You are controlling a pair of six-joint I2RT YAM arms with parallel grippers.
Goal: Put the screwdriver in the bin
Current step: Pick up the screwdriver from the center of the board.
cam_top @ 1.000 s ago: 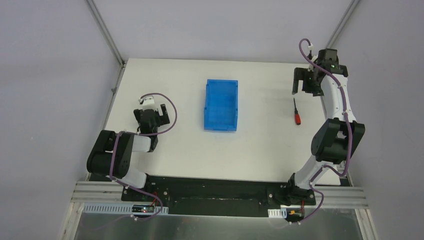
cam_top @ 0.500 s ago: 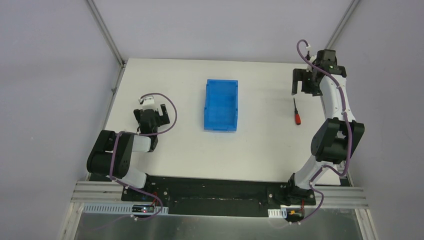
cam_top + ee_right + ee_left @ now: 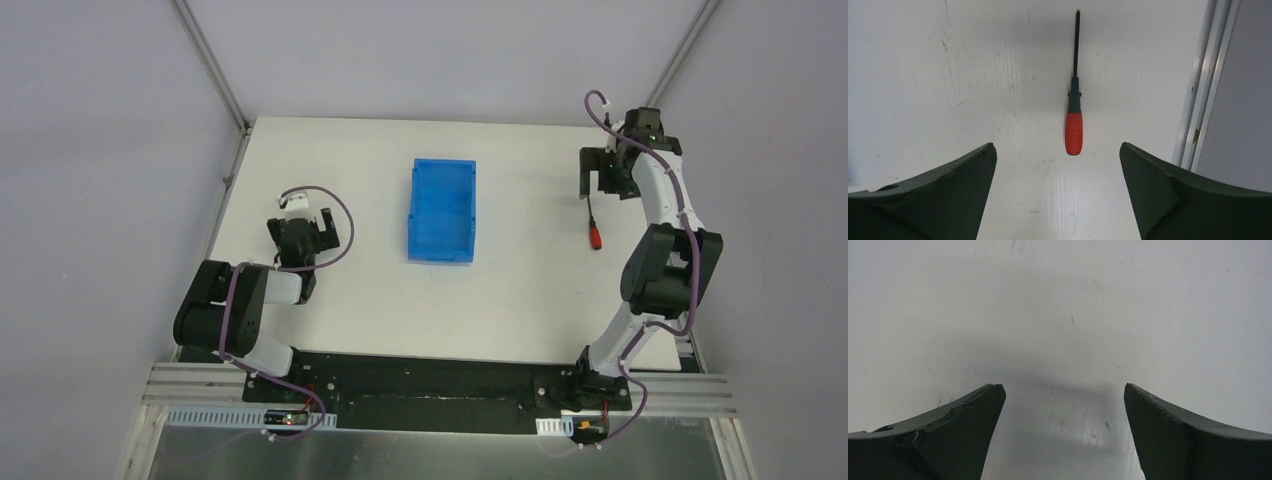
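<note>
The screwdriver (image 3: 595, 226), with a red handle and thin black shaft, lies on the white table at the right, well apart from the blue bin (image 3: 441, 210) at mid-table. My right gripper (image 3: 598, 182) is open and empty, hovering above the shaft's far end. In the right wrist view the screwdriver (image 3: 1074, 125) lies lengthwise just ahead of the gap between the open jaws (image 3: 1058, 147), untouched. My left gripper (image 3: 300, 238) rests low at the left, open and empty, and its wrist view (image 3: 1063, 390) shows only bare table.
The table's right edge and a metal rail (image 3: 1205, 80) run close beside the screwdriver. The enclosure walls and corner posts (image 3: 215, 65) stand around the table. The left arm sits folded near the left edge.
My right gripper has shifted a little left and toward the screwdriver, now over its shaft end. The screwdriver, bin and left arm have not moved.
</note>
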